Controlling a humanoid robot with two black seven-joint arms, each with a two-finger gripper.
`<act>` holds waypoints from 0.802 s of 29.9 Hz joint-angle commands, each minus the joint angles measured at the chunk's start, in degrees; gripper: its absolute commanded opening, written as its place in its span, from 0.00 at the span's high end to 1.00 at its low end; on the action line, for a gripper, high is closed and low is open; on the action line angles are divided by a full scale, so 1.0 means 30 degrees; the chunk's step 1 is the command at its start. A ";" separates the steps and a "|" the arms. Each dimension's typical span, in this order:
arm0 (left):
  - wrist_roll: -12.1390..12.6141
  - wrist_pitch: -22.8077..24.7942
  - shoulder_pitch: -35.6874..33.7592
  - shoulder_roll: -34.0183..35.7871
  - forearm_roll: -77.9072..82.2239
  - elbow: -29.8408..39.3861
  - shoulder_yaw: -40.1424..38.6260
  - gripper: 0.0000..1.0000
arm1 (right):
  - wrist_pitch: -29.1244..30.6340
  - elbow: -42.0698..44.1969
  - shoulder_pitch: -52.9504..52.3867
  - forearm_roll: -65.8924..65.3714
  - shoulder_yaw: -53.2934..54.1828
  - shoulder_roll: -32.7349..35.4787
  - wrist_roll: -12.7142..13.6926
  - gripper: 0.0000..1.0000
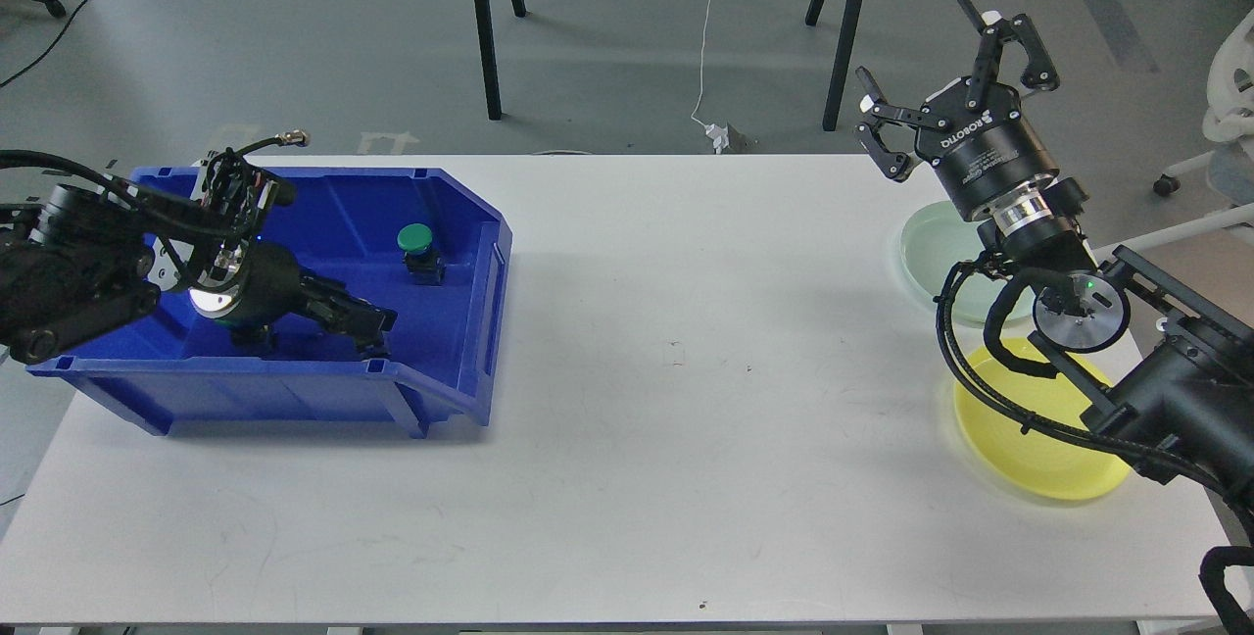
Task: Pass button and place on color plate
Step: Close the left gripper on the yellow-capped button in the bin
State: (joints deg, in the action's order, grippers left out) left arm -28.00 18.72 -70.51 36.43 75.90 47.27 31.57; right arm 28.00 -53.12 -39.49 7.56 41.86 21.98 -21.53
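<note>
Starting stage, nothing passed yet: green button (415, 241) sits in the blue bin (470, 214), untouched. Left pincer (377, 333) reaches low inside the bin, near the button (cannot tell its state, too dark). Right pincer (931, 91) spread, empty, raised above pale green plate (931, 248); yellow plate (1019, 449) bare.

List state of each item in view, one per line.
green button: upright in blue bin, not gripped
left gripper: inside the bin, near its front wall, open or shut unclear
right gripper: open, empty, raised
pale green plate: nothing visible on it, partly hidden by right arm
yellow plate: nothing visible on it, partly hidden
</note>
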 commanded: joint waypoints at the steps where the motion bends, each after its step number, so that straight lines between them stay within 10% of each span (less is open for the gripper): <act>1: -0.0001 -0.0001 0.0037 -0.0015 0.0013 -0.0315 -0.0007 0.18 | -0.0001 0.0011 0.0037 0.0000 0.0021 0.0027 -0.0028 0.01; 18: -0.0001 -0.0030 0.0213 -0.0015 -0.0016 -0.0404 -0.0095 0.42 | -0.0001 -0.0018 0.0184 0.0029 0.0022 0.0085 -0.0029 0.01; 24: -0.0001 -0.0030 0.0272 -0.0045 0.0013 -0.0404 -0.0095 0.70 | -0.0001 -0.0018 0.0213 0.0029 0.0022 0.0085 -0.0029 0.01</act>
State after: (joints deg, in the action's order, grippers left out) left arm -28.00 18.63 -69.78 36.34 75.93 46.05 31.29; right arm 28.00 -53.18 -38.94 7.65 41.93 22.24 -21.63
